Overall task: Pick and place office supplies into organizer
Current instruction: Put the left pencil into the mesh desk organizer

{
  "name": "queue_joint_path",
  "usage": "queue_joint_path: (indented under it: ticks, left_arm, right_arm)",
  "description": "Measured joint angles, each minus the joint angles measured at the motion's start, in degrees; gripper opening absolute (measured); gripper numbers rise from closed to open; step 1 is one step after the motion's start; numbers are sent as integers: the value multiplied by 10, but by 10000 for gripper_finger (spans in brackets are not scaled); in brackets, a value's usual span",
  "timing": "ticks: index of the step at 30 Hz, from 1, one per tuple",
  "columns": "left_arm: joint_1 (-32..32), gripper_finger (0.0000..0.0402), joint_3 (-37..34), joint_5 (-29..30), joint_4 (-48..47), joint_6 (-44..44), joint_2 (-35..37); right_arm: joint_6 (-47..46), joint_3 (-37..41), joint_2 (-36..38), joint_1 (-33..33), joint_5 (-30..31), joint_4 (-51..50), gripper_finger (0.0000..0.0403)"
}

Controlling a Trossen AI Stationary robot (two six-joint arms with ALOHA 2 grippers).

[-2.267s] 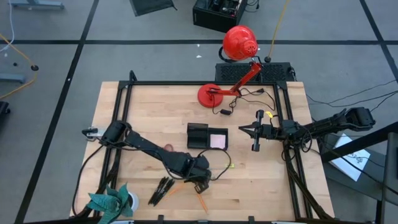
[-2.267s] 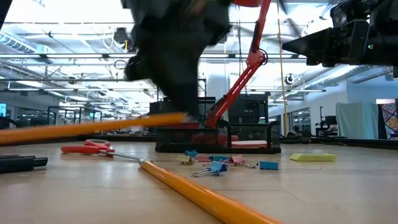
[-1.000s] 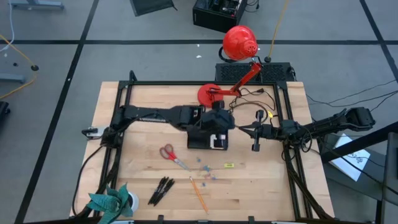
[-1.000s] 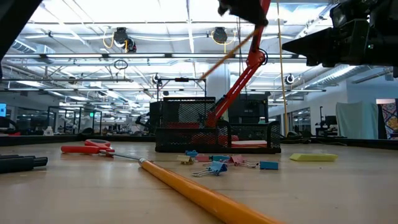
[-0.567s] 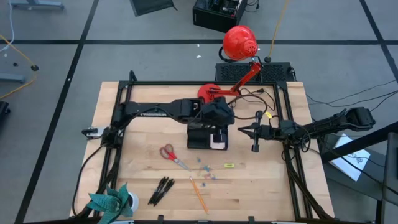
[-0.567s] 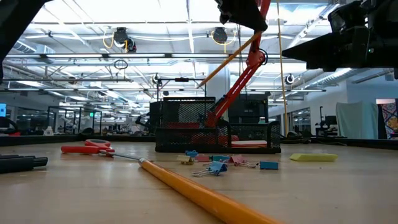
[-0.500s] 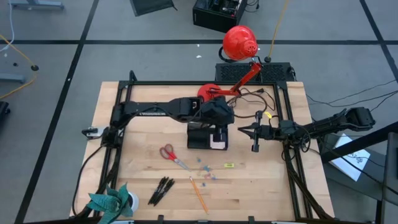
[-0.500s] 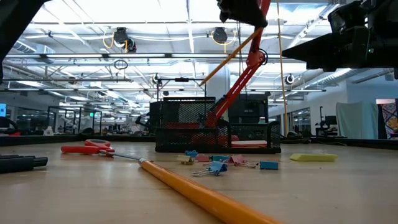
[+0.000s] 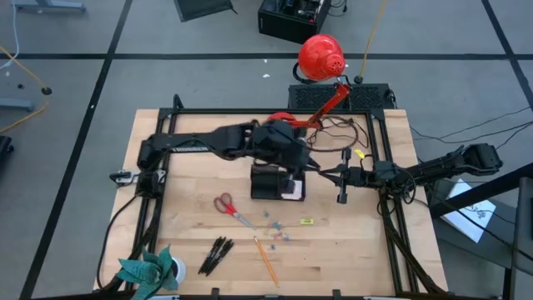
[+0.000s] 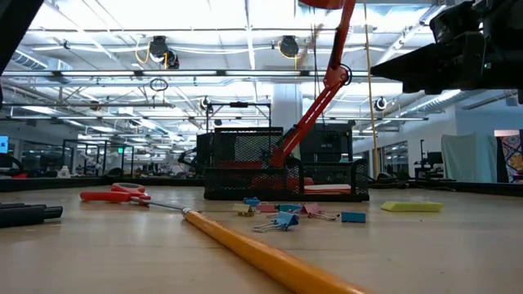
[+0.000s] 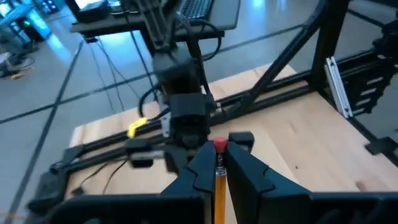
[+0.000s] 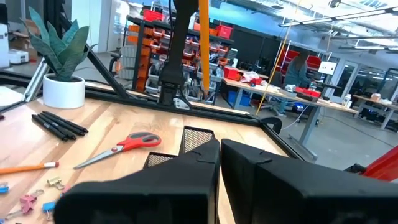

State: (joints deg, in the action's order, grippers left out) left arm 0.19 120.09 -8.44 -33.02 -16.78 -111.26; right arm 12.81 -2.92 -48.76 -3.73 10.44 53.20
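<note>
Clamped on an orange pencil (image 11: 219, 177), the left claw (image 11: 217, 167) hangs above the far side of the black organizer (image 9: 266, 182) at the middle of the desk (image 9: 191, 212); the pencil's red eraser end sticks up between the two dark fingers. Just right of the organizer, the right claw (image 9: 326, 173) hovers with its fingers pressed together and nothing in them, its tip pointing left toward the tray. A pale pink notepad (image 9: 291, 190) sits in the organizer's right compartment. Nearer than the tray, red-handled scissors (image 9: 230, 208) lie on the wood to the left, with small blue and pink clips (image 10: 286, 214) and a yellow bit (image 9: 306, 222) scattered to their right. Four dark pens (image 9: 216, 253) lie together by the near edge, and a second orange pencil (image 9: 266, 262) lies just right of them. At the near left corner stands a teal plant (image 9: 143, 270) in a white pot, and a red lamp (image 9: 321, 57) rises beyond the desk's far edge.
</note>
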Motion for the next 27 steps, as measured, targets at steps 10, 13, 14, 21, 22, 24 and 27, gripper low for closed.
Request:
queue_joint_path:
  ticks: [10, 13, 14, 21, 22, 24, 27]
  left_arm:
    - [29, 26, -25, 37, -47, 47, 93]
    - [46, 26, -91, 24, -13, 85, 124]
    - [52, 26, -124, 6, 26, 91, 136]
    - [91, 26, -382, -45, 273, 144, 222]
    - [98, 26, -411, -47, 305, 154, 230]
    - [108, 26, -459, -54, 352, 173, 247]
    - [117, 26, -511, -62, 408, 197, 255]
  right_arm:
    - [-1, 0, 0, 0, 0, 0, 9]
    - [-1, 0, 0, 0, 0, 0, 9]
    - [-1, 0, 0, 0, 0, 0, 9]
    - [-1, 0, 0, 0, 0, 0, 9]
    - [-1, 0, 0, 0, 0, 1, 9]
    - [-1, 0, 0, 0, 0, 1, 9]
    - [-1, 0, 0, 0, 0, 1, 9]
